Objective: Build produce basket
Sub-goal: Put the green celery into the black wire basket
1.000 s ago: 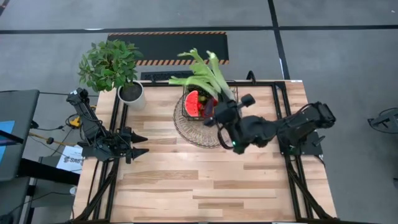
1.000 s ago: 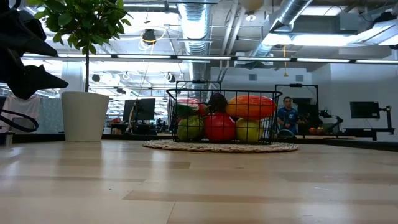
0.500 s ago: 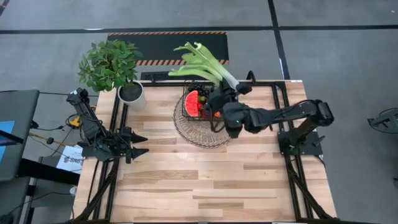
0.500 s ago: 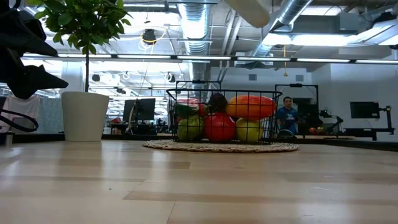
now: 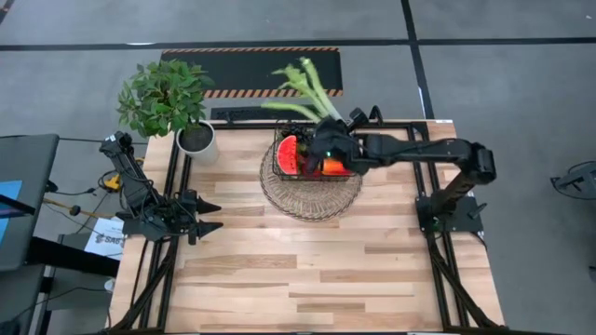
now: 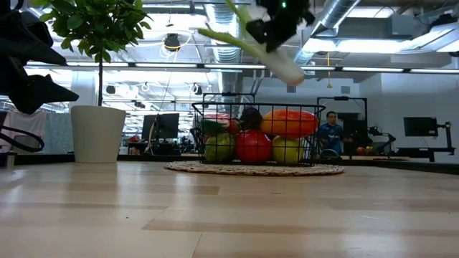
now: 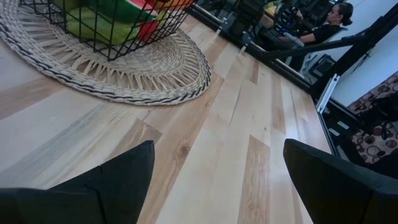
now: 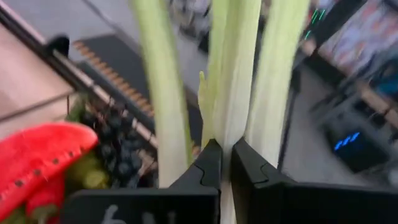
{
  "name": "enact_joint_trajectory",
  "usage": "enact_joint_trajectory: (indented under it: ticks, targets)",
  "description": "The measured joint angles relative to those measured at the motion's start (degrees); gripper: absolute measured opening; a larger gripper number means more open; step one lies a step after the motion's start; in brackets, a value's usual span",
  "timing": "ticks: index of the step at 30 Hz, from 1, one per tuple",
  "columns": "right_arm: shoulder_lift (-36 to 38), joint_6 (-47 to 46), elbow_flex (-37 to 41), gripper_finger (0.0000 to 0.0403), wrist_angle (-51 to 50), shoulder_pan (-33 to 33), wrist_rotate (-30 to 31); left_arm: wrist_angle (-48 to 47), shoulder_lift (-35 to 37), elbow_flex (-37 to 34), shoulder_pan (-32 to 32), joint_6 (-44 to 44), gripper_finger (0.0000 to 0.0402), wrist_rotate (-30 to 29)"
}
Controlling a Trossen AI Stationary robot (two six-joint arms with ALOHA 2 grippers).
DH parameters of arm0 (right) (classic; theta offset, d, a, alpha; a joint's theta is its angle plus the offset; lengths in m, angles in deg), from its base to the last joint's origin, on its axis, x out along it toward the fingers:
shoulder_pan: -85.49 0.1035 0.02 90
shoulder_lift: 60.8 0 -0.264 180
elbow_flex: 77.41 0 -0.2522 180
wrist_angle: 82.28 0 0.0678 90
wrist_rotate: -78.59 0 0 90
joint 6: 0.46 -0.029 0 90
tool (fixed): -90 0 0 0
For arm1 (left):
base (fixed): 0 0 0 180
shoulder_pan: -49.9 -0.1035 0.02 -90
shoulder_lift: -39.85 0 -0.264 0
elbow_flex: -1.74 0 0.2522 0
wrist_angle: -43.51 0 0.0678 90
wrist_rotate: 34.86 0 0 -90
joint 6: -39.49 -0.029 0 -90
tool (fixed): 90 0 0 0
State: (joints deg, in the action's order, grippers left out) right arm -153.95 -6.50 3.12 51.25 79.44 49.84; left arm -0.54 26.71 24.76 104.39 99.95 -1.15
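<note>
1. Overhead, the leek (image 5: pixel 307 88) hangs in the air above the basket (image 5: pixel 315 158), its green leaves fanning out past the table's far edge and its pale stalk end pointing down toward the produce; in the low view the white end (image 6: pixel 287 70) sits clear above the basket's top wire, not touching it.
2. The right gripper (image 8: pixel 224 163) is clamped on the leek's stalk, the two dark fingers pressed against it from either side with almost no gap between them.
3. The basket stands on a round woven mat (image 5: pixel 312 191) near the far middle of the wooden table (image 5: pixel 307 270).
4. Inside it lie a watermelon slice (image 5: pixel 289 154) at the side toward the left arm, dark grapes (image 8: pixel 118 152) beside that, and, seen through the near mesh, a red apple (image 6: pixel 252 146) between two green pears (image 6: pixel 219 147), with an orange-red mango (image 6: pixel 290 122) on top.
5. The left gripper (image 5: pixel 212 216) waits well away at the table's left edge, its fingers (image 7: pixel 106 183) spread wide with nothing between them.
6. A leafy plant in a white pot (image 5: pixel 197 141) stands at the far left corner.
</note>
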Motion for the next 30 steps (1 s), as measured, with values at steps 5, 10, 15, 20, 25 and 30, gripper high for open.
enact_joint_trajectory:
  ticks: [5,10,15,20,25,30]
  targets:
    - [0.0,-3.9,0.0,0.0019,-4.5,-4.8,-11.1,-0.1,0.0,0.0,0.0,-0.2,0.0341,-0.6]
    - [-2.5,0.4,0.1,0.0020,-6.8,-7.1,-15.3,-0.1,0.0,0.0,0.0,-0.2,0.0341,-1.5]
    - [-7.0,9.8,0.0,0.0021,-6.8,-7.3,-14.8,-0.1,0.0,0.0,0.0,0.1,0.0341,-1.5]
    - [-10.9,13.5,0.0,0.0021,-8.1,-7.2,-14.9,0.0,0.0,0.0,0.0,0.1,0.0341,-1.6]
    - [-13.9,14.5,0.0,0.0023,-10.7,-7.5,-14.9,0.0,0.0,0.0,0.0,0.2,0.0341,-2.0]
    - [-14.2,15.1,0.0,0.0021,-11.3,-7.6,-14.9,0.0,0.0,0.0,0.0,0.2,0.0341,-2.5]
